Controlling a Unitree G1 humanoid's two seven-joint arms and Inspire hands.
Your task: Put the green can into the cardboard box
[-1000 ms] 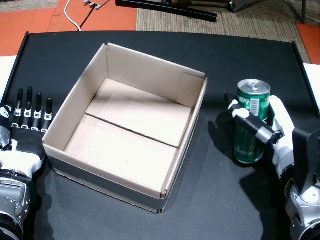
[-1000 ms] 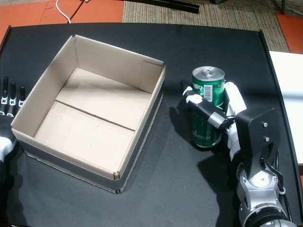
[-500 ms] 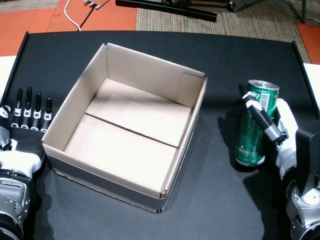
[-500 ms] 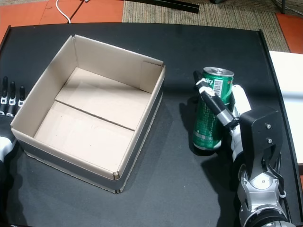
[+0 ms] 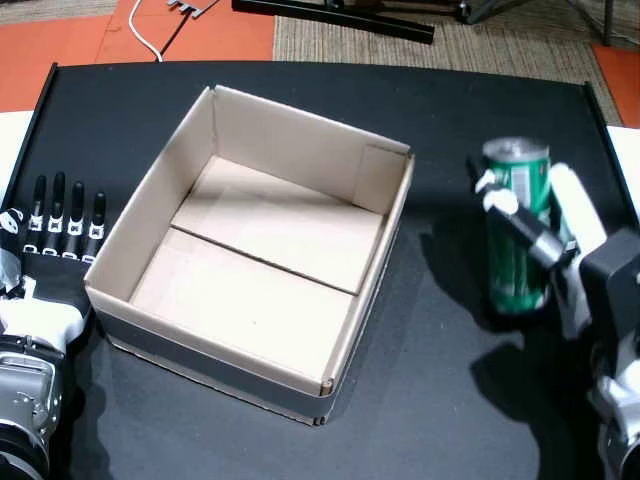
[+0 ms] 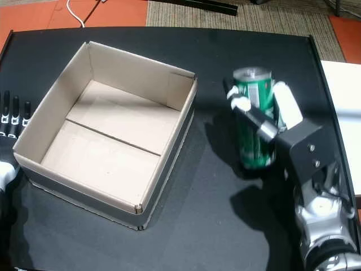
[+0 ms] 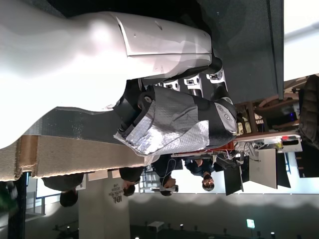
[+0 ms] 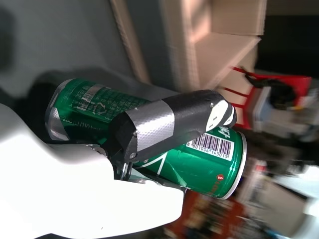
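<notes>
Right robot hand point(image 5: 560, 240) wraps the green can point(image 5: 517, 225), thumb across its front, holding it upright right of the cardboard box point(image 5: 262, 243). Left robot hand point(image 5: 55, 235) lies flat on the bench point(image 5: 440, 400), fingers spread.

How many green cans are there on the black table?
1. The only green can is in the right hand, beside the cardboard box, which has nothing inside. The left hand lies flat on the box's other side, holding nothing.

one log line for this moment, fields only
phase: transport | right hand: shut on green can, lifted | left hand: open, idle on table | cardboard box: empty
</notes>
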